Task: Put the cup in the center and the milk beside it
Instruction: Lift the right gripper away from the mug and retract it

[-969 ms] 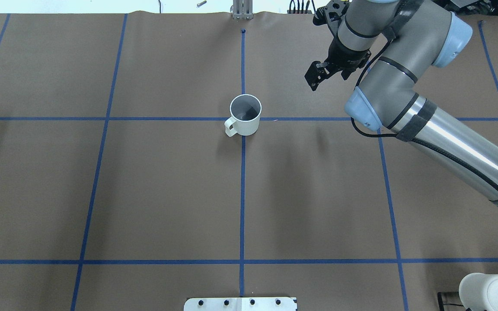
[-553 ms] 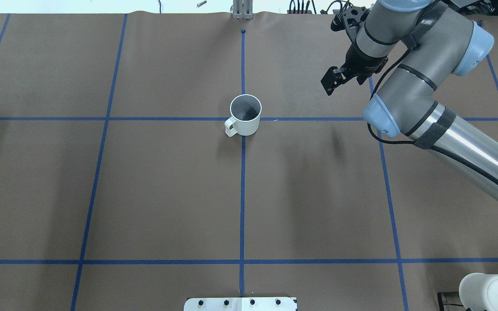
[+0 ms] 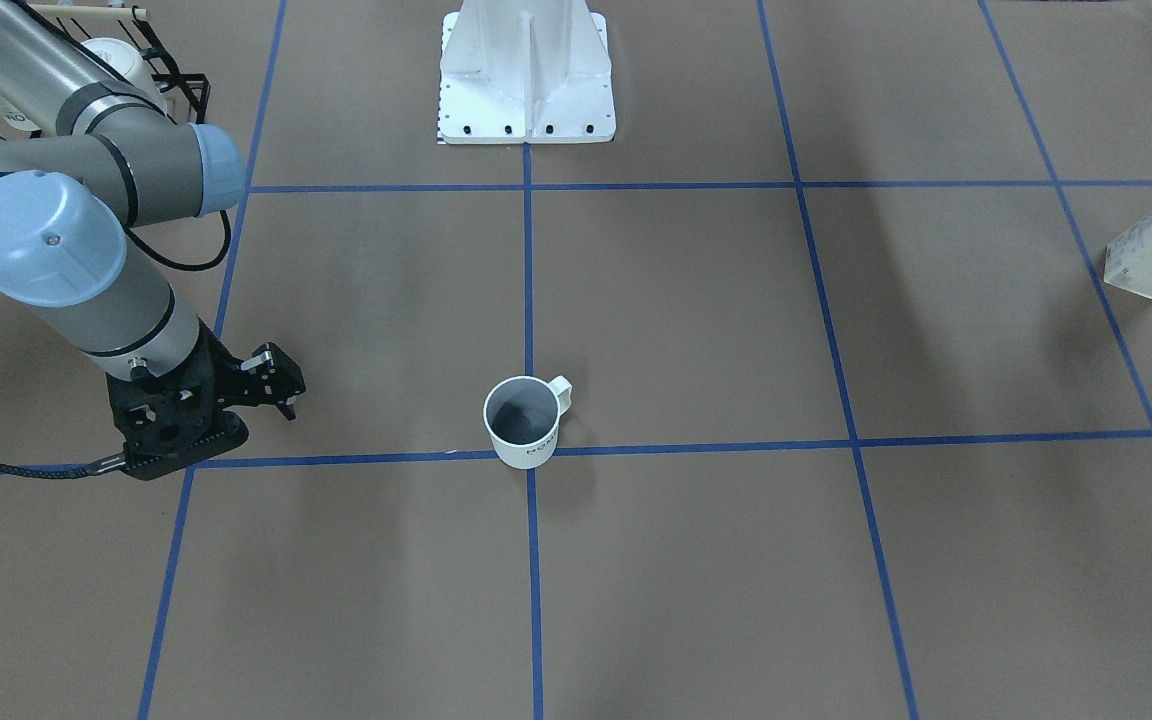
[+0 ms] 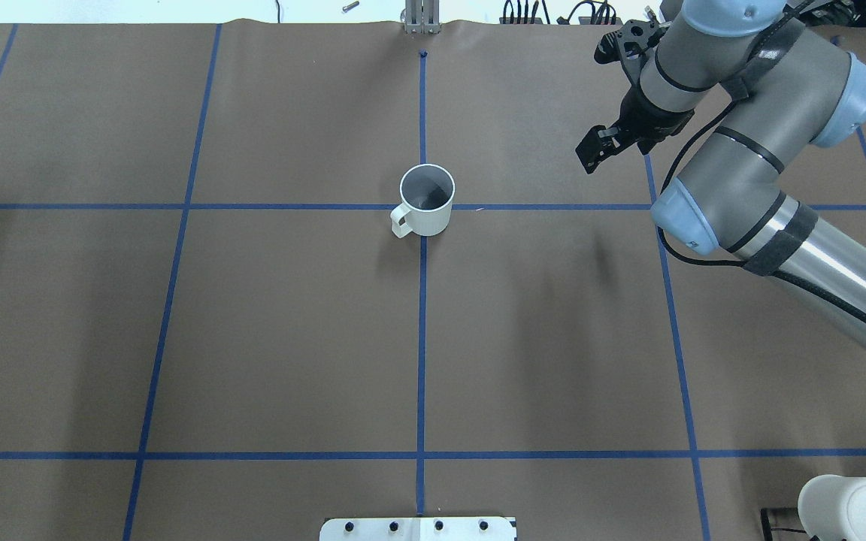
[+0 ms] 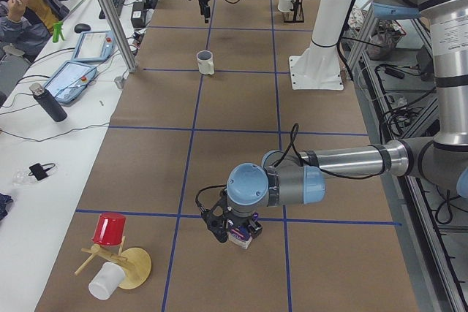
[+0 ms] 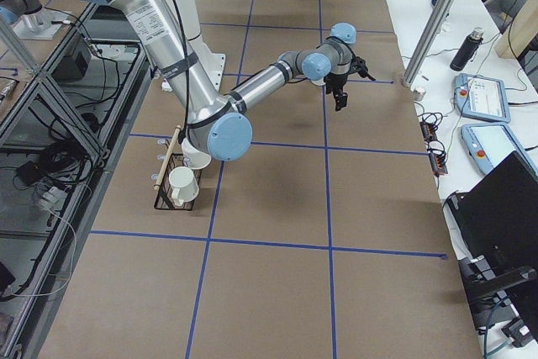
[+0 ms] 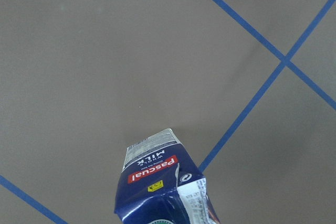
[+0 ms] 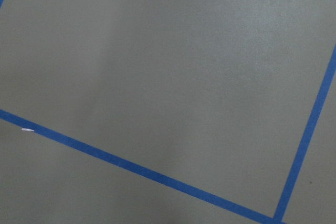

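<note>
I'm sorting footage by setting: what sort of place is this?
Most likely a robotics lab set up for manipulation trials. A paper-covered table carries a blue tape grid. The left arm and right arm work over it. A side desk holds teach pendants.

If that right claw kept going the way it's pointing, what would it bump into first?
Probably just the table, near a blue tape line: the right gripper points down and its own camera shows nothing else below. The cup stands well aside.
</note>
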Robot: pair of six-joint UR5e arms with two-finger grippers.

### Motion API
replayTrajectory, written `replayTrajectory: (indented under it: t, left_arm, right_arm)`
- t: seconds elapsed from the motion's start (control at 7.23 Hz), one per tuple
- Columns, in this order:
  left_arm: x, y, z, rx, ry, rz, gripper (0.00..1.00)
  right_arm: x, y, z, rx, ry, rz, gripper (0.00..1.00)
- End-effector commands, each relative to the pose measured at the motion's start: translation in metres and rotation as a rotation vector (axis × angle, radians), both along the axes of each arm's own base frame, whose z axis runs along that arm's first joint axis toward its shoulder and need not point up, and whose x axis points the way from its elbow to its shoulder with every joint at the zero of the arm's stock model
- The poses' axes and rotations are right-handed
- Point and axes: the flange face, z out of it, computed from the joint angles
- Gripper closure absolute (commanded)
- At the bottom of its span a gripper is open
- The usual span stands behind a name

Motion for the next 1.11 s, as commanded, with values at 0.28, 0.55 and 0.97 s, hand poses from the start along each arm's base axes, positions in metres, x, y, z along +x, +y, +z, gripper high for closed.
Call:
replayTrajectory:
  t: [0.28, 0.55, 0.97]
  left_arm:
    - [0.001, 0.002, 0.023, -0.061, 0.004, -0.07, 0.02]
    - [0.001, 0.002, 0.035, -0.076, 0.007, -0.13, 0.02]
    - [0.002, 0.001, 0.033, -0.108, 0.016, -0.165, 0.02]
  right_arm:
    - [0.001, 0.001, 0.002, 0.002, 0.009, 0.009, 0.0]
    - [0.004, 0.003, 0.005, 0.0, 0.009, 0.011, 0.0]
    - [0.008, 0.008, 0.01, -0.002, 0.01, 0.011, 0.0]
